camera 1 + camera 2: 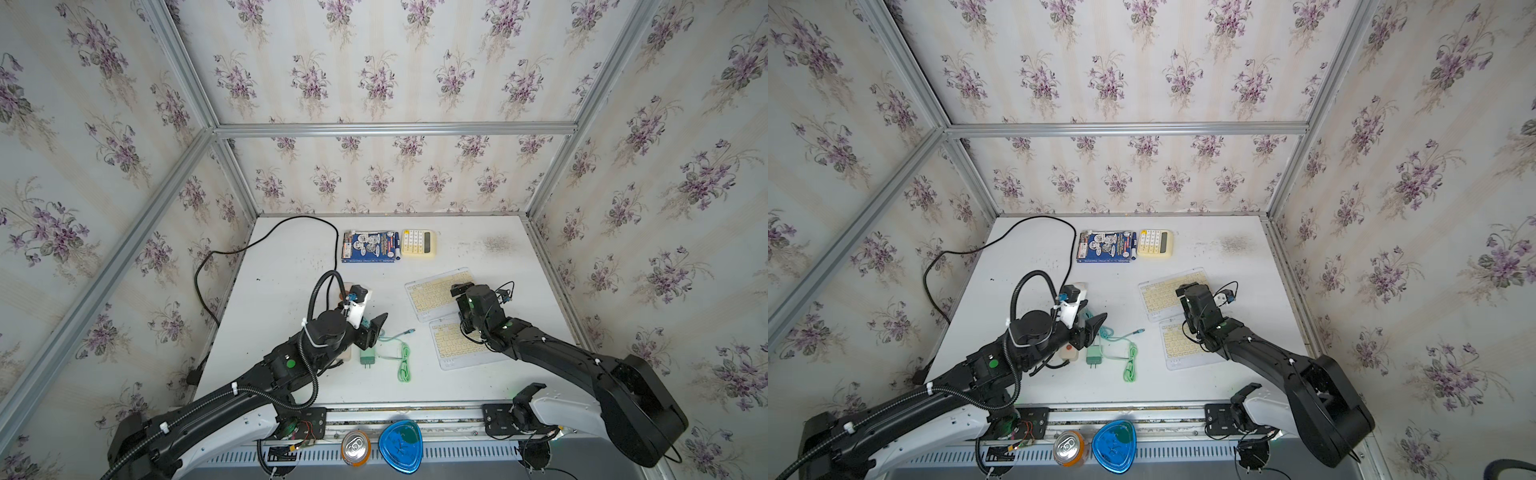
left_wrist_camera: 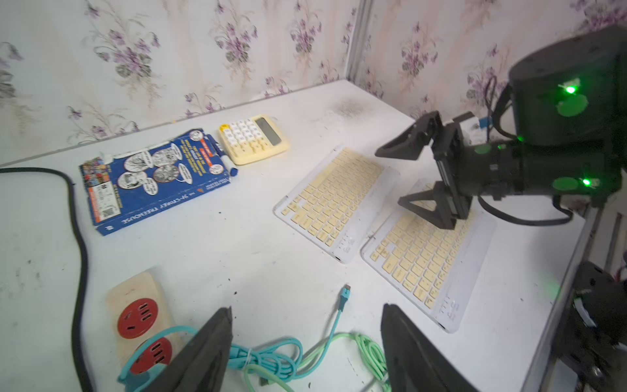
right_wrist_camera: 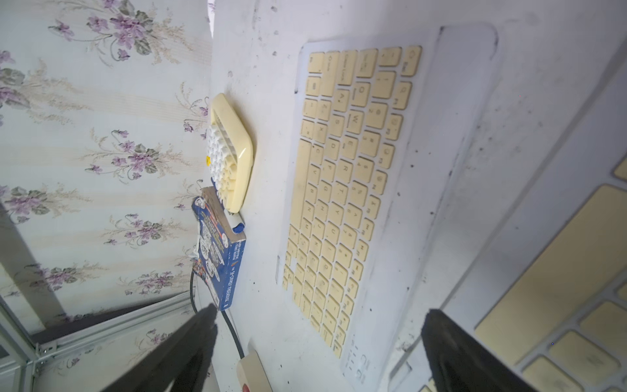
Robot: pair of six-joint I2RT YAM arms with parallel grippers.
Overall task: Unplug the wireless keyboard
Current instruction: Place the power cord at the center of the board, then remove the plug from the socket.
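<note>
Two white keyboards with cream keys lie side by side, a far one [image 1: 428, 291] [image 2: 336, 200] [image 3: 342, 176] and a near one [image 1: 451, 347] [image 2: 424, 261]. No cable is plugged into either. The teal cable's plug [image 1: 410, 331] [image 2: 345, 295] lies loose on the table, left of the near keyboard. My left gripper [image 1: 372, 332] [image 2: 307, 309] is open above the bundled teal cable [image 2: 268, 356] and holds nothing. My right gripper [image 1: 461, 307] [image 2: 390, 176] [image 3: 320, 310] hangs open and empty over the seam between the keyboards.
A power strip with red sockets [image 2: 135, 315] and a green charger [image 1: 367, 356] with its green cable [image 1: 405, 361] lie under my left arm. A blue book [image 1: 370, 247], a cream calculator [image 1: 419, 242] and a black cord [image 1: 291, 232] are further back.
</note>
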